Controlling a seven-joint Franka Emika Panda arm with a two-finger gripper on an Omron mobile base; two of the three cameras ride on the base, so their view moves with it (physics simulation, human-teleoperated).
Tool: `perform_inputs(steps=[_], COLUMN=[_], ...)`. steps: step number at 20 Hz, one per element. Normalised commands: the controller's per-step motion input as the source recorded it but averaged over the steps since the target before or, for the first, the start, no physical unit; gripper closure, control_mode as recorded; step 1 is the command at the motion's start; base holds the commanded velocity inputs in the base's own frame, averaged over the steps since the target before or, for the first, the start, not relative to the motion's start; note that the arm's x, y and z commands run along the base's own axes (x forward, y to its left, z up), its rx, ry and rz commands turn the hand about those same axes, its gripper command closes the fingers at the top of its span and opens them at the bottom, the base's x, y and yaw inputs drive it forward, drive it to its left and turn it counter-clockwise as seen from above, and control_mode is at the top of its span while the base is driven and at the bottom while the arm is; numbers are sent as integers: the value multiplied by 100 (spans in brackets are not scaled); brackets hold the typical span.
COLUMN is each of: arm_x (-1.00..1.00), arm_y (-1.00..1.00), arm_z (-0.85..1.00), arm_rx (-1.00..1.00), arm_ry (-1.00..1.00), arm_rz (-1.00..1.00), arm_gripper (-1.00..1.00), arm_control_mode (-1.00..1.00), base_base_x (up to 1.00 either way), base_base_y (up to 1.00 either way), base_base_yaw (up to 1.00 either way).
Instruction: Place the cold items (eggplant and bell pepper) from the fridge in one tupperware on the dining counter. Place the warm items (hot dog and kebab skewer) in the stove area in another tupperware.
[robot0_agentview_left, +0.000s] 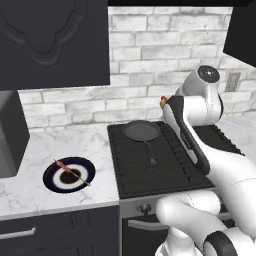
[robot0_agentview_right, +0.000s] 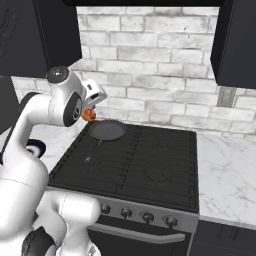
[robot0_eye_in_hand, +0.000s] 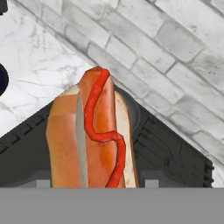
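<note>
Your claw (robot0_eye_in_hand: 94, 186) is pinching the hot dog (robot0_eye_in_hand: 92, 135): in the hand view the bun stands up between the two tips, red sauce squiggling down the sausage, and it sits close in front of the camera. In the left base view you catch just a bit of the hot dog (robot0_agentview_left: 163, 101) poking out past the arm's white wrist, held up in the air above the back of the stove (robot0_agentview_left: 165, 160), near the brick wall (robot0_agentview_left: 150, 50). In the right base view the hot dog (robot0_agentview_right: 89, 114) shows as an orange-red lump under the hand, just beside and above the back edge of the frying pan (robot0_agentview_right: 106, 131); you can't tell if it touches, it looks clear of it. The pan sits on the rear left burner, handle pointing toward the front of the stove. The kebab skewer (robot0_agentview_left: 72, 172) lies across the dark blue plate (robot0_agentview_left: 52, 180) on the marble table (robot0_agentview_left: 65, 145) left of the stove, well apart from the claw. In the hand view the stove's black grate (robot0_eye_in_hand: 175, 157) and the pan rim (robot0_eye_in_hand: 133, 109) sit behind the hot dog, marble and brick beyond. Dark cabinets (robot0_agentview_left: 55, 42) hang above the table on the left.
</note>
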Motion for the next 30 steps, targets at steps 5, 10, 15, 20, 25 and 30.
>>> perform_inputs(steps=[5,10,15,20,25,30], arm_x=[-100,-86,-59,-64,0,0], arm_y=[2,10,16,7,0,0], arm_z=[47,7,-3,0,0,0], arm_rx=[0,-1,-1,1,0,0], arm_ry=[0,0,0,-6,0,0], arm_rz=[-3,-4,0,-7,0,0], arm_gripper=[100,100,100,100,100,100], arm_control_mode=[-100,-100,-100,100,100,100], base_base_x=[0,0,0,-16,-74,-76], base_base_y=[0,0,0,7,72,35], base_base_yaw=[0,0,0,-4,-34,-64])
